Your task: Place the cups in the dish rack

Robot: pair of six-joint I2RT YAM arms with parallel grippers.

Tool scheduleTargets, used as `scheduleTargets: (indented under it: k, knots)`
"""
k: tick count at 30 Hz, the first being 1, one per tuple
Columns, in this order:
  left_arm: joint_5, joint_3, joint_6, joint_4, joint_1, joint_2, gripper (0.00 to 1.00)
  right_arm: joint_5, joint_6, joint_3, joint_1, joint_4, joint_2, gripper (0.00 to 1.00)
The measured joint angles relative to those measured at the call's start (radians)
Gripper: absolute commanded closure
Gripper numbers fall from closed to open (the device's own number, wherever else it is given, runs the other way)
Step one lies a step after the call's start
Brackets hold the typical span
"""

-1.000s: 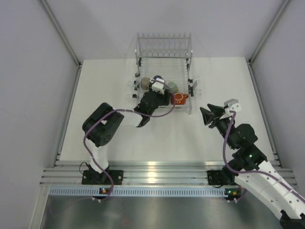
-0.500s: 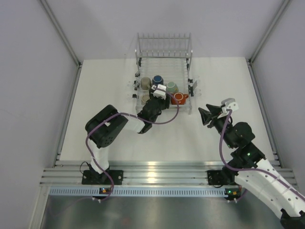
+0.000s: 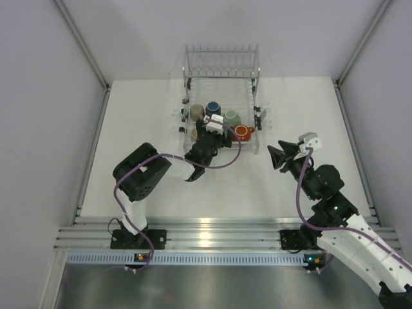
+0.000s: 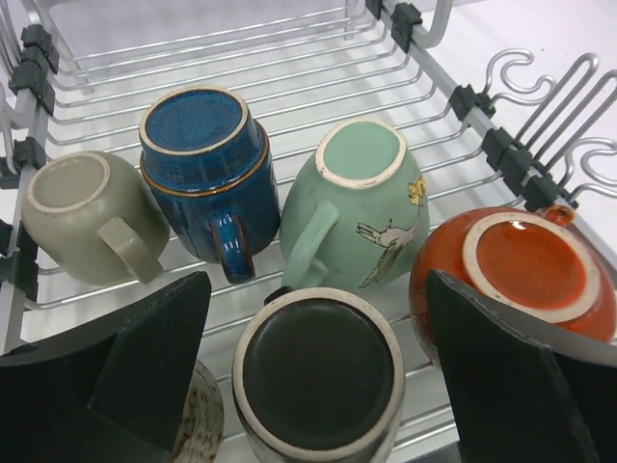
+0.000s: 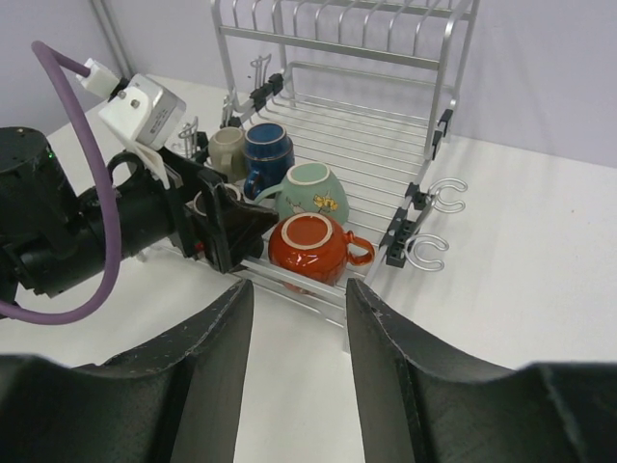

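The dish rack (image 3: 222,90) holds all six cups upside down. In the left wrist view a beige mug (image 4: 77,217), a dark blue mug (image 4: 202,159) and a mint-green mug (image 4: 362,207) stand in a row. In front of them are the orange-brown mug (image 4: 521,275), the black mug (image 4: 318,376) and a speckled beige mug (image 4: 198,424). My left gripper (image 4: 318,318) is open, its fingers straddling the black mug with a gap on each side. My right gripper (image 5: 299,357) is open and empty over the table, to the right of the rack (image 5: 386,145) and the orange-brown mug (image 5: 307,246).
Upright tines (image 3: 222,61) stand at the rack's far end. Wire hooks (image 5: 439,198) stick out from its right side. The left arm's purple cable (image 5: 106,260) loops near the rack's front left corner. Aluminium rails (image 3: 206,228) run along the table's near edge.
My left gripper has shifted slightly, uncovering more of the dark blue mug. The right arm has barely shifted.
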Motion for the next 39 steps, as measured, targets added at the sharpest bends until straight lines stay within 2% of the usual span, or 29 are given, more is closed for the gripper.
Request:
scheduleTargets:
  k: [6, 12, 15, 17, 18, 22, 27, 28, 33, 38, 39]
  knots:
    - [-0.008, -0.008, 0.014, -0.014, -0.017, -0.125, 0.02, 0.004, 0.001, 0.0, 0.0, 0.0, 0.0, 0.54]
    - [-0.11, -0.036, 0.024, -0.081, -0.022, -0.372, 0.02, 0.043, 0.025, 0.012, 0.0, -0.004, 0.053, 0.5]
    - [-0.158, -0.037, -0.029, -0.232, -0.015, -0.527, 0.02, 0.083, 0.052, 0.058, 0.0, -0.022, 0.132, 0.5]
    - [-0.149, -0.027, -0.108, -0.395, 0.012, -0.644, 0.02, 0.106, 0.073, 0.101, -0.005, -0.031, 0.195, 0.5]
    - [-0.132, -0.024, -0.141, -0.464, 0.034, -0.692, 0.02, 0.113, 0.088, 0.122, -0.011, -0.032, 0.227, 0.5]
    - [-0.068, -0.057, -0.261, -0.708, 0.175, -0.917, 0.02, 0.095, 0.13, 0.157, -0.053, -0.035, 0.314, 0.38]
    - [-0.047, -0.122, -0.325, -0.939, 0.307, -1.139, 0.02, 0.014, 0.185, 0.179, -0.102, -0.062, 0.345, 0.37]
    - [-0.047, -0.128, -0.333, -0.975, 0.318, -1.161, 0.02, 0.002, 0.194, 0.186, -0.103, -0.064, 0.346, 0.32]
    - [-0.047, -0.143, -0.357, -1.119, 0.336, -1.218, 0.02, -0.009, 0.227, 0.2, -0.104, -0.065, 0.341, 0.28]
    - [-0.047, -0.153, -0.367, -1.182, 0.338, -1.23, 0.02, -0.003, 0.233, 0.2, -0.104, -0.076, 0.33, 0.24]
    - [-0.048, -0.154, -0.369, -1.188, 0.338, -1.234, 0.02, -0.003, 0.234, 0.2, -0.104, -0.076, 0.328, 0.13]
